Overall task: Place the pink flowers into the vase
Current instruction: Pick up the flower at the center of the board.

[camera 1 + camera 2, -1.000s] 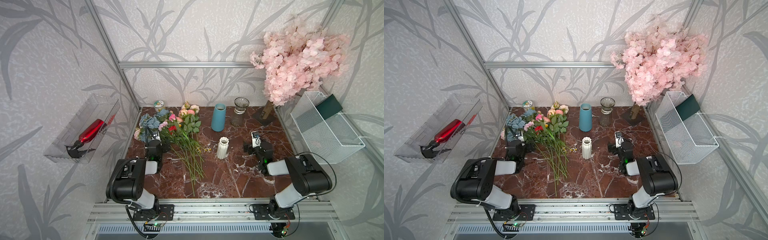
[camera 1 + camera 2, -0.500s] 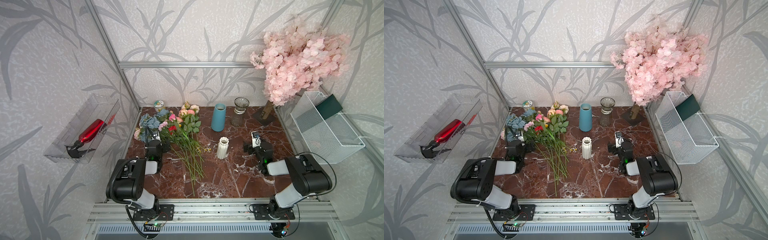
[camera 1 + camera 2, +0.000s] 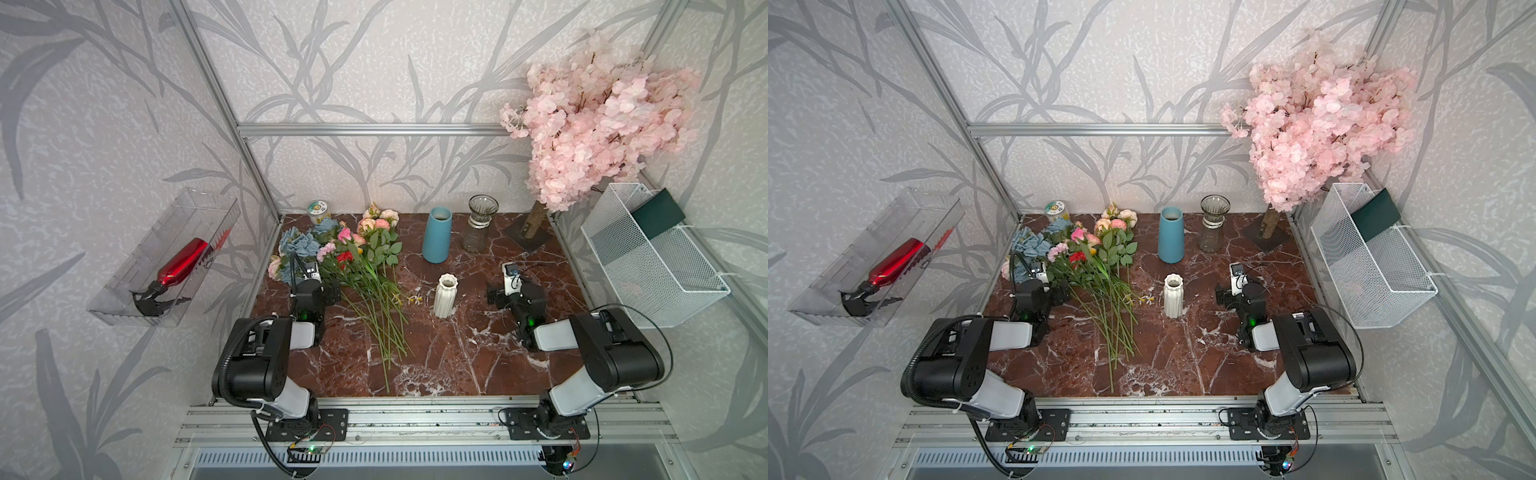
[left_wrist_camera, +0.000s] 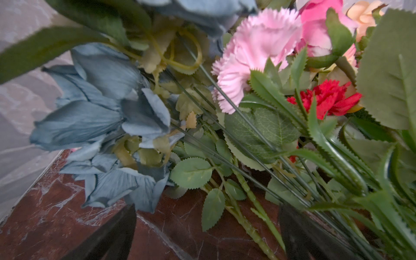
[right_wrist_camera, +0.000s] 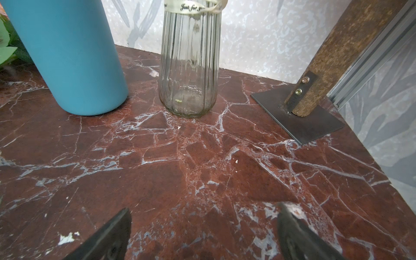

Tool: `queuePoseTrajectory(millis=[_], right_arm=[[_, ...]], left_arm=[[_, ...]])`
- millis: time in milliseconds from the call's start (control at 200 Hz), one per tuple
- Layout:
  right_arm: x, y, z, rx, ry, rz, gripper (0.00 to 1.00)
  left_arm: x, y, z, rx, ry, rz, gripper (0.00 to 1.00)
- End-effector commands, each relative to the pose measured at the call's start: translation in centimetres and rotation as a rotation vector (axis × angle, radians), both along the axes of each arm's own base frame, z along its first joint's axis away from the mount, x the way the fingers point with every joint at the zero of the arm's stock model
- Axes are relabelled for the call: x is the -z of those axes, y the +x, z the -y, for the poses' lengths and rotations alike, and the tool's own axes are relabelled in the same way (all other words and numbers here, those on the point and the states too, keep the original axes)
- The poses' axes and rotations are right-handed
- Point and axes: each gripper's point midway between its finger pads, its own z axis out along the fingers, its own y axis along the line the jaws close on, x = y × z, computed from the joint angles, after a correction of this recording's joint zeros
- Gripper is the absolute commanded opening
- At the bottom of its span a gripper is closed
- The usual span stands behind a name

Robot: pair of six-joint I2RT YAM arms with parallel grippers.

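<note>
So far nothing is placed: the pink flowers [image 3: 368,225] lie in the mixed bunch on the worktop [image 3: 457,365], no vase filled. My left end effector [image 4: 207,234] and right end effector [image 5: 202,234] both gape wide, empty. Left wrist view shows stems close ahead; only the top views show the white vase [image 3: 445,296].

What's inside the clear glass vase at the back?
No stems: through the wall of the glass vase only a tiny pale-green speck shows on its bottom. The ribbon round the neck hides that band, and the right wrist view cuts off the mouth.
</note>
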Motion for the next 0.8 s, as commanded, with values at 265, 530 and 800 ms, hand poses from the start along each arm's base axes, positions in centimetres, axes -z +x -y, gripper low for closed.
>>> queuePoseTrajectory(millis=[265, 530, 800], right_arm=[[-1.18, 0.48, -0.11, -0.001, 0.018, 0.027, 0.99], [-1.21, 0.49, -0.12, -0.002, 0.018, 0.028, 0.99], [-1.18, 0.47, -0.12, -0.002, 0.018, 0.027, 0.99]], left_arm=[[-1.57, 0.65, -0.24, -0.005, 0.000, 0.046, 0.99], [-1.57, 0.67, -0.21, -0.002, -0.001, 0.045, 0.99], [-1.64, 0.63, 0.39, 0.037, 0.000, 0.045, 0.99]])
